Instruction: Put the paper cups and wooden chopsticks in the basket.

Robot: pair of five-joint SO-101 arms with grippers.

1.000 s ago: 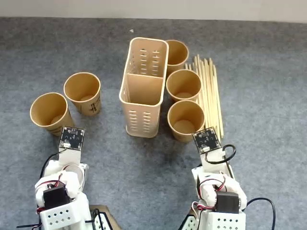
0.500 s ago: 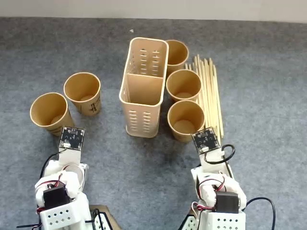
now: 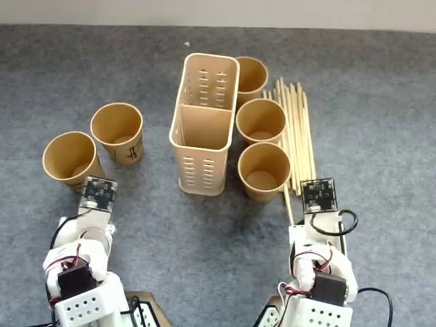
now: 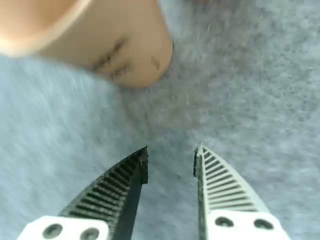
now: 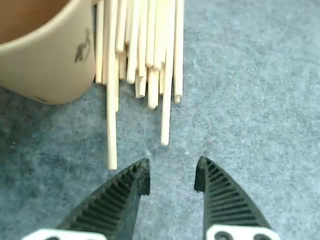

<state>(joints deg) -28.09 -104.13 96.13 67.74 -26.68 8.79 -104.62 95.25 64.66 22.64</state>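
While the right gripper (image 5: 171, 175) and left gripper (image 4: 170, 159) sit part-open and empty, a pinch at the pale wooden chopsticks (image 3: 298, 129), lying loose toward the table's right edge beside three tan paper cups (image 3: 260, 121) and the slotted beige basket (image 3: 202, 170), could scatter them.

Right of the basket (image 3: 203, 122), just beside it, stood a row: far cup (image 3: 251, 78), middle cup (image 3: 260, 121), near cup (image 3: 263, 170). The wooden chopsticks (image 3: 296, 133) lay farther right, beyond that row. Left of the basket stood an inner cup (image 3: 118, 131) and an outer cup (image 3: 70, 161).
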